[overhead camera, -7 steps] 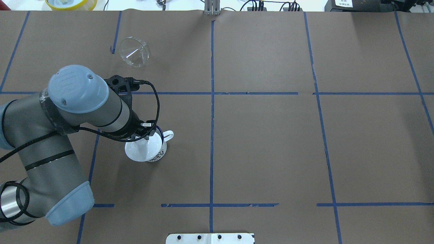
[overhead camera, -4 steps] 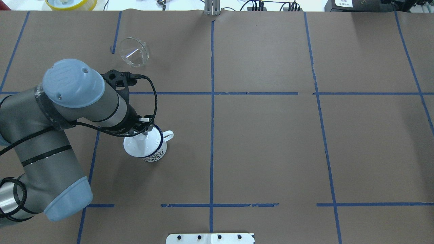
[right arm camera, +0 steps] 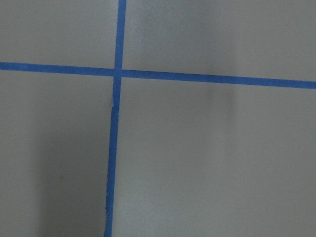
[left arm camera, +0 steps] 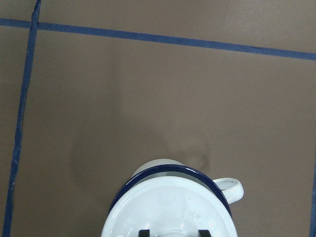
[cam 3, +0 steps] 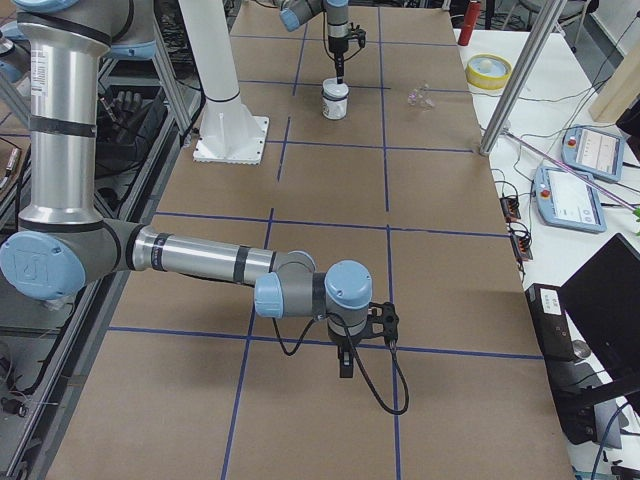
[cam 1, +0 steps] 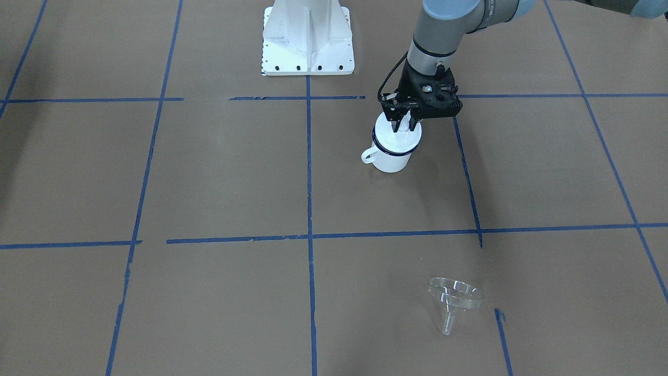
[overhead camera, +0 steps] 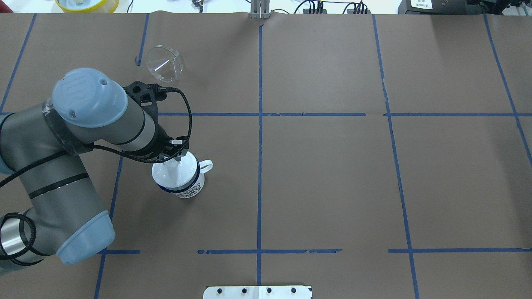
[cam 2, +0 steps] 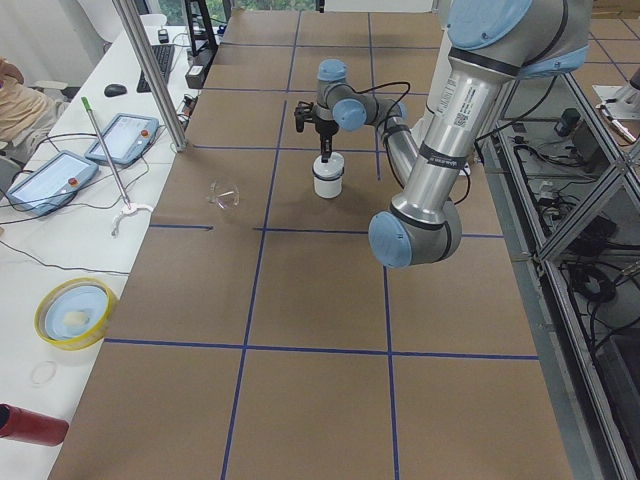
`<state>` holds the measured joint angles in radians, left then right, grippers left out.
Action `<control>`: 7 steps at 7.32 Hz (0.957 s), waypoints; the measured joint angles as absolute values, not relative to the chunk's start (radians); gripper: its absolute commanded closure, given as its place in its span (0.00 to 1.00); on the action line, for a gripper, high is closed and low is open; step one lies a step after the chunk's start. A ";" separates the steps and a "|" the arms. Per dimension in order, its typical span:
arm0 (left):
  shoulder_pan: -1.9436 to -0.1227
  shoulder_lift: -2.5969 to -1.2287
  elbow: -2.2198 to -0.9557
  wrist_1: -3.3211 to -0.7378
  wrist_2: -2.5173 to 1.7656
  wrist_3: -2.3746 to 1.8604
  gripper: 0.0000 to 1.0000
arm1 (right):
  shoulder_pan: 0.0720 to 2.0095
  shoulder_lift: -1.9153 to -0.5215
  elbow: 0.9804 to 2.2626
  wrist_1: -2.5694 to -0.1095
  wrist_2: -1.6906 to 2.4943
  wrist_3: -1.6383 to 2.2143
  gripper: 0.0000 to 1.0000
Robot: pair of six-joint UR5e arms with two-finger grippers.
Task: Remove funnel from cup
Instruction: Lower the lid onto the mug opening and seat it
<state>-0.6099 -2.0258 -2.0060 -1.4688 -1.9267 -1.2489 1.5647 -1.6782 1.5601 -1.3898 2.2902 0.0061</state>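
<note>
**Front-facing view:** the funnel [cam 1: 453, 298] lies on its side on the tabletop [cam 1: 209, 172], well apart from the cup [cam 1: 391, 159], so the removal itself looks done. The left pincer [cam 1: 404, 125] stands straight above the upright cup. Its fingers are narrow and seem to pinch the knob of a white lid [cam 1: 395, 140] over the cup's mouth.

**Overhead view:** the lid sits within the blue rim. The cup's handle points away from the arm, and the funnel rests beyond the wrist, clear of it.

**Left side view:** the cup stands upright under the pincer, with the funnel off to one side.

**Right side view:** the right pincer [cam 3: 344, 370] hangs low over bare tabletop, far from all this. I cannot tell whether it is wide or narrow.

**Left wrist view:** two dark fingertips [left arm camera: 143, 232] straddle the lid's middle, and the blue rim shows round the far edge with a gap inside it, so the lid looks off-centre.

**Right wrist view:** only tape lines show.

The step in hand appears to be seating the lid. To do it well:
- Keep the lid level.
- Let go only once it rests all round.
- Open just a little.
- Rise straight up, so the cup neither drags nor tips.
</note>
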 measured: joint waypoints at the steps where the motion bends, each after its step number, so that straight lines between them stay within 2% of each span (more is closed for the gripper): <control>1: -0.610 -2.026 -1.999 -1.474 -1.927 -1.250 1.00 | 1.565 -1.678 1.560 -1.390 2.290 0.006 0.00; 2: -0.610 -2.027 -1.996 -1.476 -1.927 -1.250 0.98 | 1.565 -1.678 1.560 -1.390 2.290 0.006 0.00; 3: -0.610 -2.027 -1.994 -1.477 -1.927 -1.252 0.54 | 1.565 -1.678 1.560 -1.390 2.290 0.006 0.00; 4: -0.610 -2.028 -1.993 -1.477 -1.927 -1.254 0.27 | 1.565 -1.678 1.560 -1.390 2.290 0.006 0.00; 5: -0.610 -2.028 -1.993 -1.477 -1.927 -1.258 0.09 | 1.565 -1.678 1.560 -1.390 2.290 0.006 0.00; 6: -0.610 -2.027 -1.993 -1.477 -1.927 -1.260 0.00 | 1.565 -1.678 1.560 -1.390 2.290 0.006 0.00; 7: -0.611 -2.026 -1.993 -1.477 -1.927 -1.261 0.00 | 1.565 -1.678 1.560 -1.390 2.290 0.006 0.00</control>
<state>-0.6110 -2.0262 -1.9927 -1.4773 -1.9268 -1.2606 1.5647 -1.6782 1.5601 -1.3898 2.2902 0.0061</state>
